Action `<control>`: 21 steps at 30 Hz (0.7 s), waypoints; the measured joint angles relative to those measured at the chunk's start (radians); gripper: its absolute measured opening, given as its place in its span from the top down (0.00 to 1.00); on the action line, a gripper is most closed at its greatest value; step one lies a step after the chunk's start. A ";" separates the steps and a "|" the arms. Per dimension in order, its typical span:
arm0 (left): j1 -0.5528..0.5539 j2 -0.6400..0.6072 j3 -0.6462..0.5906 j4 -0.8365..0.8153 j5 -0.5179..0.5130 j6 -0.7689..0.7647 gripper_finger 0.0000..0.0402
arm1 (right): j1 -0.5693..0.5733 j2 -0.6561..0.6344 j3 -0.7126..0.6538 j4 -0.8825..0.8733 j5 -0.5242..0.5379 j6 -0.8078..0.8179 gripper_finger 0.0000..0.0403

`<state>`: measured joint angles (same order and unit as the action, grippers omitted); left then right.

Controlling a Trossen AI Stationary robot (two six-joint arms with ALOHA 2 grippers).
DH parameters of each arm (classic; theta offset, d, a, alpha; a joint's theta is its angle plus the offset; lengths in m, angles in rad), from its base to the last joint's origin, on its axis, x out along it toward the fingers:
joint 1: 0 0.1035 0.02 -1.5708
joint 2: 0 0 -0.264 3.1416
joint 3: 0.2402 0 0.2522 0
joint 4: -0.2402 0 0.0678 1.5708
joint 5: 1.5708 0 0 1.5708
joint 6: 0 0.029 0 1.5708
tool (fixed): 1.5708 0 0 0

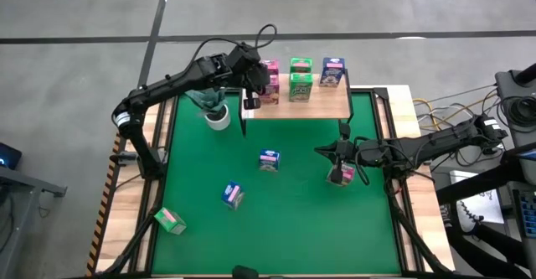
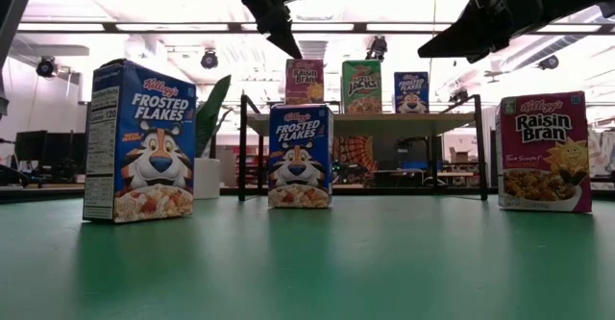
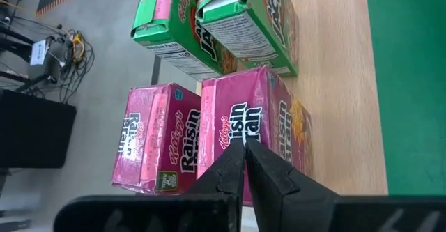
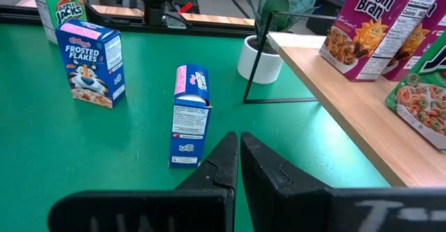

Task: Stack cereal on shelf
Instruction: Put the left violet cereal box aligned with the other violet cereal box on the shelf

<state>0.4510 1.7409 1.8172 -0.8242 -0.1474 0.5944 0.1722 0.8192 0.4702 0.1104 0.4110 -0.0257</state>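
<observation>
Blue cereal box (image 2: 139,142) stands lower left; both jaws are closed and empty, left gripper (image 1: 249,85) over the shelf (image 1: 322,105), right gripper (image 1: 321,151) mid-right above the bench (image 1: 293,220).

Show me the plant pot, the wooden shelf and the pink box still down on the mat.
Plant pot (image 1: 219,118), high view, white rim.
Wooden shelf (image 1: 322,105), high view, bare board.
Pink box (image 2: 544,151), low view, printed front.
</observation>
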 joint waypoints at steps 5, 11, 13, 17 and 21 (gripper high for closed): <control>0.003 0.000 0.000 0.010 0.000 -0.003 1.00 | 0.000 0.000 0.000 0.000 0.000 0.000 0.98; 0.003 0.001 0.000 0.016 0.000 -0.008 1.00 | 0.000 0.000 0.000 0.000 0.000 0.000 0.98; 0.003 0.001 0.000 0.016 0.000 -0.008 1.00 | 0.000 0.000 0.000 0.000 0.000 0.000 0.98; 0.003 0.001 0.000 0.016 0.000 -0.009 1.00 | 0.000 0.000 0.000 0.000 0.000 0.000 0.98; 0.003 0.000 0.000 0.015 0.000 -0.009 1.00 | 0.000 0.000 0.000 0.000 0.000 0.000 0.98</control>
<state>0.4538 1.7407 1.8172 -0.8089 -0.1475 0.5857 0.1722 0.8196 0.4702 0.1101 0.4110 -0.0257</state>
